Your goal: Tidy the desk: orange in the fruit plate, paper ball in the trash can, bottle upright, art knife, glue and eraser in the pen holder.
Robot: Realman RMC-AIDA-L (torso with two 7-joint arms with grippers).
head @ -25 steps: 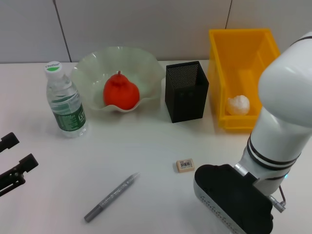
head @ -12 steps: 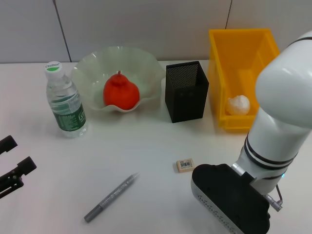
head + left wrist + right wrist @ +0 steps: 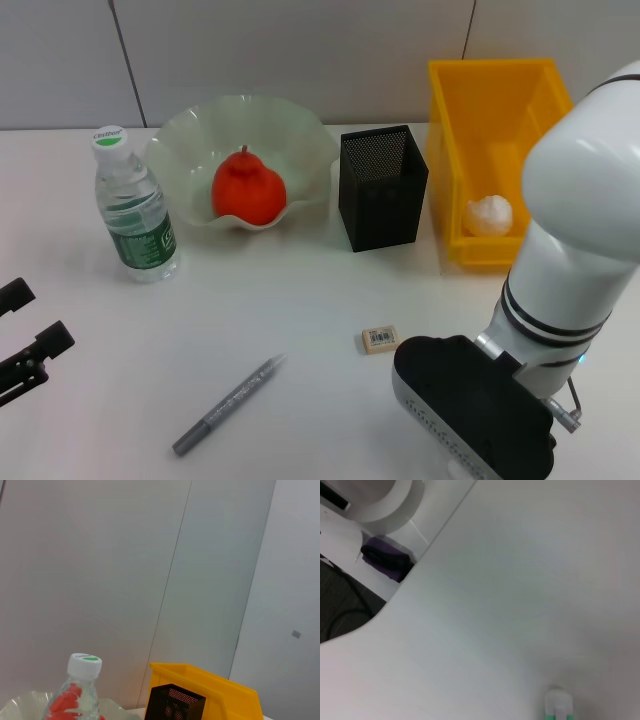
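Three jobs look finished from how things lie: the orange (image 3: 248, 187) sits in the fruit plate (image 3: 190, 140) at upper left of the head view, the paper ball (image 3: 489, 215) lies in the trash can (image 3: 500, 100) at upper right, and the bottle (image 3: 134, 210) stands upright at left. The eraser (image 3: 380, 339) is still out on the table (image 3: 300, 300), lower centre, well apart from the pen holder (image 3: 382, 187).

My right gripper hangs at the lower right, its black wrist housing just beside the eraser and hiding the fingers, so I cannot tell whether they are apart or together. My left gripper (image 3: 25, 335) waits at the lower left edge with fingers apart and empty.

The risk I see: the eraser is a tiny, flat, beige block with a small printed label. Coming down blind, I could nudge it away or pinch beside it. The grey marker pen (image 3: 228, 404) lies loose at lower centre, clear of my approach.
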